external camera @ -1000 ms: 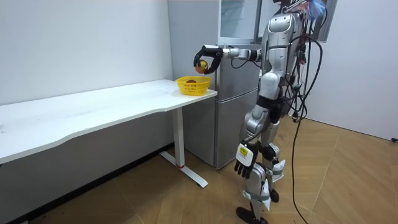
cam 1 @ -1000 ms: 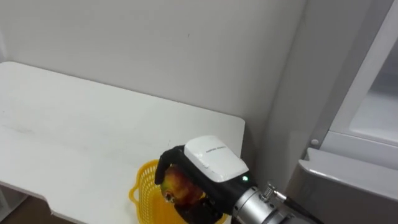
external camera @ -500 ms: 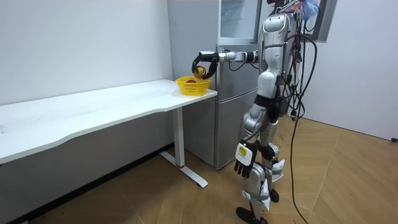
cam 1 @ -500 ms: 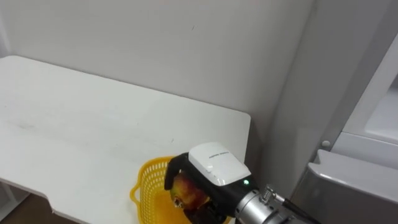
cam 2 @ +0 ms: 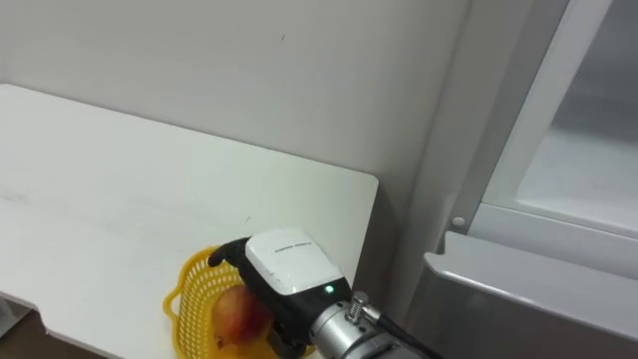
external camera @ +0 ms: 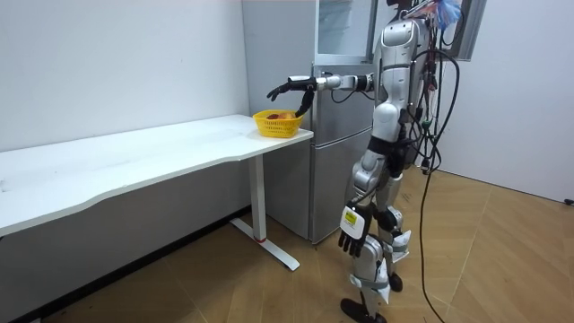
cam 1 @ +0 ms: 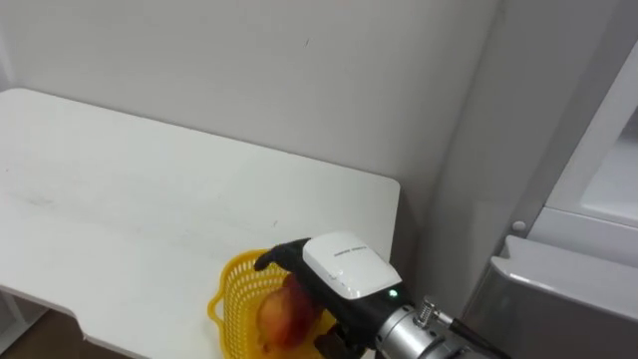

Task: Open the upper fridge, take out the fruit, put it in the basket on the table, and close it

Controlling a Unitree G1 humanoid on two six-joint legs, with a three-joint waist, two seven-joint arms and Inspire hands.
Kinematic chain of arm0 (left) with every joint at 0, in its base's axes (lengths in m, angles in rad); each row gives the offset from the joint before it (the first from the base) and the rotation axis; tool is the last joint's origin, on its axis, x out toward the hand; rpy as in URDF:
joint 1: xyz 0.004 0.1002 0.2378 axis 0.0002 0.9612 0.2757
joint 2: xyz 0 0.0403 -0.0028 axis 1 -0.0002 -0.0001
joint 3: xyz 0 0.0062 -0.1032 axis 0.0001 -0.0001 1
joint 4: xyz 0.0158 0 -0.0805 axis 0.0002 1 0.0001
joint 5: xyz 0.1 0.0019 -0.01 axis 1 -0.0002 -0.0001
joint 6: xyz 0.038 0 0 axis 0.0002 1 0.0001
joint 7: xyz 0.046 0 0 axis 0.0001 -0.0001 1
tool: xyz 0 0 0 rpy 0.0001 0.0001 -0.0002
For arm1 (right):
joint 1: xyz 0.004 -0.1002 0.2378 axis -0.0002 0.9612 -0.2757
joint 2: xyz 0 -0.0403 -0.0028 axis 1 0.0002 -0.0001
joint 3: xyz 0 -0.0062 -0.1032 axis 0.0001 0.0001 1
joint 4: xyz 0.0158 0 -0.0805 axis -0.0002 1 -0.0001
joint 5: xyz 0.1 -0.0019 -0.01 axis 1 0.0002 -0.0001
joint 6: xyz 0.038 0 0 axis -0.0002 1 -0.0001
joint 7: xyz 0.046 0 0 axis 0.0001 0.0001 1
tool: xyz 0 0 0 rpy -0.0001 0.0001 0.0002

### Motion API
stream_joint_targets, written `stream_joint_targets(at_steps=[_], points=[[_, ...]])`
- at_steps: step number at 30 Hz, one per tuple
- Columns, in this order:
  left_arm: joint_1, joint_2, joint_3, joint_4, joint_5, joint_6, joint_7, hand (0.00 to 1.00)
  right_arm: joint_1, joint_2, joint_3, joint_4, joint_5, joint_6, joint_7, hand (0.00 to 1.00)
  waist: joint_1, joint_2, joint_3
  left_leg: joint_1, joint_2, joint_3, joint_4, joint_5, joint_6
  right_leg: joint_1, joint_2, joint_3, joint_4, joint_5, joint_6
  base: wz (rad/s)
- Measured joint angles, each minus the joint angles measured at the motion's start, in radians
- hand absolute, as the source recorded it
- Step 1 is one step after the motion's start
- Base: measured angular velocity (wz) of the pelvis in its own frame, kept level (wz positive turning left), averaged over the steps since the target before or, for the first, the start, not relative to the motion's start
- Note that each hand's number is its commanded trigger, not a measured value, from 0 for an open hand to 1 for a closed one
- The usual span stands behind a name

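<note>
The apple [cam 1: 282,317] lies in the yellow basket [cam 1: 231,299], reddish with a yellow side, and there is another reddish fruit in there, though the hand covers part of the inside. Just above it the right hand [cam 1: 344,269] hangs with its fingers spread and straight, clasping nothing; one dark finger reaches out over the basket's rim. The basket stands on the white table [cam 1: 150,219] by its front edge, close to the corner nearest the fridge [cam 1: 588,199], whose upper compartment stands open. That placing is the risk as I judge it: the basket looks light, and a fingertip catching its rim as the arm draws back could drag or tip it off the edge – apple and all. The left hand [external camera: 352,240] hangs by the robot's thigh, fingers loose.
</note>
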Motion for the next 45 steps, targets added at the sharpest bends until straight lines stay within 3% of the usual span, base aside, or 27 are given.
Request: stream_joint_targets(at_steps=[35, 40, 45], points=[[-0.008, 0.001, 0.001, 0.008, 0.001, 0.010, 0.028, 0.00, -0.007, 0.002, -0.006, -0.058, 0.010, -0.005, -0.005, 0.00, -0.007, -0.003, -0.0024, 0.001, -0.001, 0.008, 0.010, 0.000, 0.000, 0.001, -0.002, 0.003, 0.005, 0.000, 0.000, 0.00], [-0.001, 0.002, 0.002, 0.007, 0.000, 0.011, 0.032, 0.00, -0.049, 0.002, -0.043, -0.093, 0.075, -0.020, -0.027, 0.00, -0.022, -0.002, -0.0022, 0.002, -0.001, 0.009, 0.011, 0.000, 0.000, 0.002, -0.001, 0.003, 0.004, 0.000, 0.000, 0.00], [0.016, 0.003, 0.015, 0.001, 0.001, 0.010, 0.032, 0.00, -0.061, 0.001, -0.126, -0.245, 0.168, -0.029, -0.080, 0.00, -0.060, 0.000, -0.0051, 0.011, -0.001, 0.007, 0.016, 0.000, 0.000, 0.012, -0.002, 0.004, 0.003, 0.000, -0.001, 0.01]])
